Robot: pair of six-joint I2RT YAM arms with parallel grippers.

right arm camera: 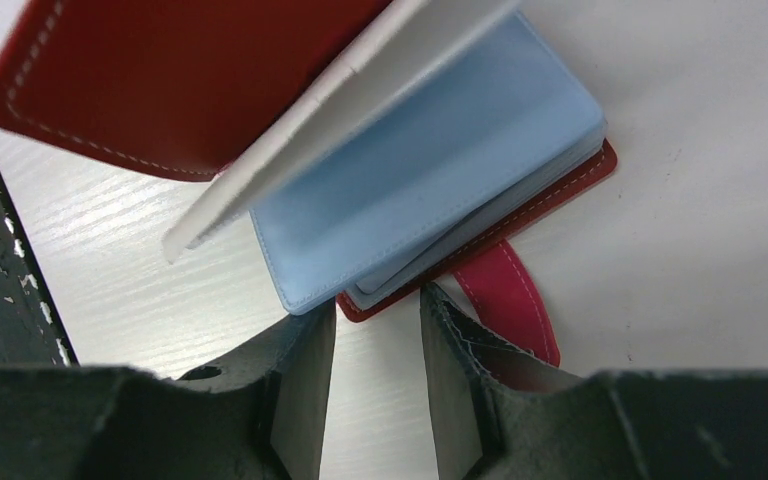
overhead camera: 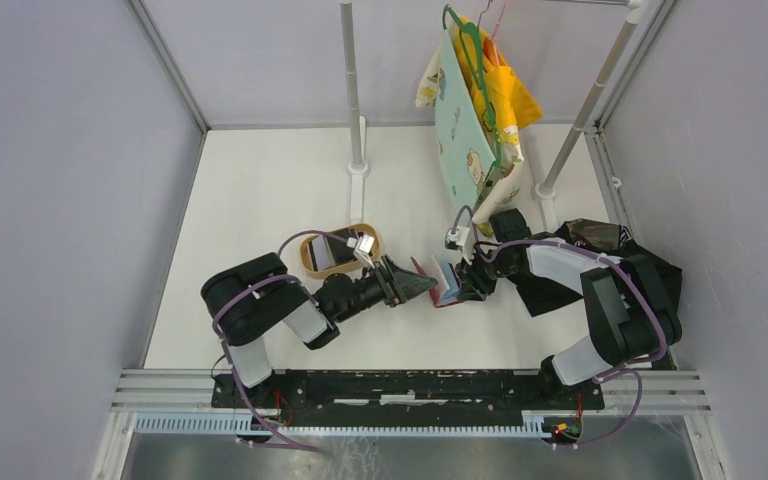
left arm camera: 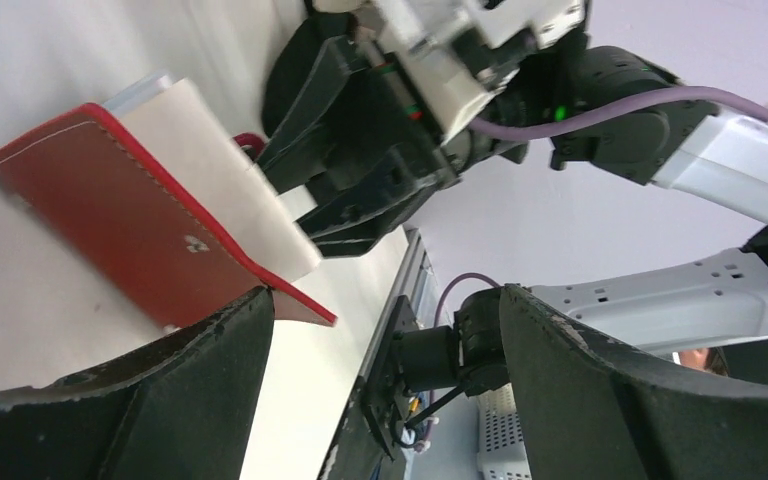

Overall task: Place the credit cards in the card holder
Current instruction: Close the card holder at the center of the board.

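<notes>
Red card holder [overhead camera: 447,285] open on the white surface [overhead camera: 260,200], between the two pincers.
Its lower cover lies flat under pale blue sleeves, while the other red cover and a cream leaf stand tilted up. The left pincer [left arm camera: 380,310] is spread wide just beside the raised cover. The right pincer [right arm camera: 375,320] sits half-closed at the snap tab [right arm camera: 505,290] edge; I cannot tell whether it pinches anything. A tan oval tray [overhead camera: 312,262] lies behind the left arm.

A red card holder [overhead camera: 442,286] stands open on the white table [overhead camera: 260,190]. The left gripper [overhead camera: 416,284] is just beside it, and the right gripper [overhead camera: 468,281] touches its other side. Behind the left gripper, a tan tray [overhead camera: 308,260] has credit cards [overhead camera: 344,246] in it.
</notes>
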